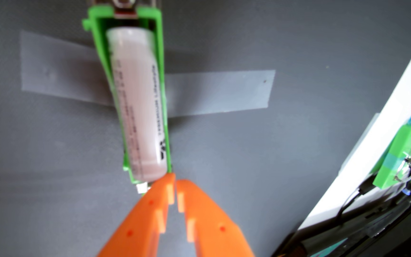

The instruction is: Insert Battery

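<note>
A pale pink cylindrical battery [137, 103] with dark print lies lengthwise in a green plastic holder [161, 49] that is taped to the grey mat. Its far end sits short of a metal contact [125, 14] at the top of the holder. My orange gripper [175, 178] comes in from the bottom edge. Its two fingers are closed together with only a thin slit between them and hold nothing. The fingertips [170, 180] rest against the near end of the battery, at the holder's lower right corner.
Grey tape strips [219, 91] hold the holder down on the grey mat [39, 160]. At the right, on a white surface [372, 111], stands a second green block [402, 158] with a toggle switch and wires. Dark electronics [372, 237] fill the bottom right corner.
</note>
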Motion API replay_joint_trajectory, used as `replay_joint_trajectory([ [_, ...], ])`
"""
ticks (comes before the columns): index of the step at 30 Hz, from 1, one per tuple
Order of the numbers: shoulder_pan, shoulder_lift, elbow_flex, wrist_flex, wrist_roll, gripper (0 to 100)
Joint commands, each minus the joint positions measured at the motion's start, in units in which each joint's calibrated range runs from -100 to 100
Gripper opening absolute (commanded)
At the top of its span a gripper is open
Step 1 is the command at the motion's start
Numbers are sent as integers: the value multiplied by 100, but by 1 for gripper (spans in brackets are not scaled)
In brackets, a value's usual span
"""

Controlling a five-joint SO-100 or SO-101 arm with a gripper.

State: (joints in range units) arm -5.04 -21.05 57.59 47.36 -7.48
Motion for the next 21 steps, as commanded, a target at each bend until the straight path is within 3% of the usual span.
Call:
replay_joint_trajectory([
  [1, -63, -59, 80, 48, -29, 2],
  [21, -75, -125, -289, 48, -29, 2],
])
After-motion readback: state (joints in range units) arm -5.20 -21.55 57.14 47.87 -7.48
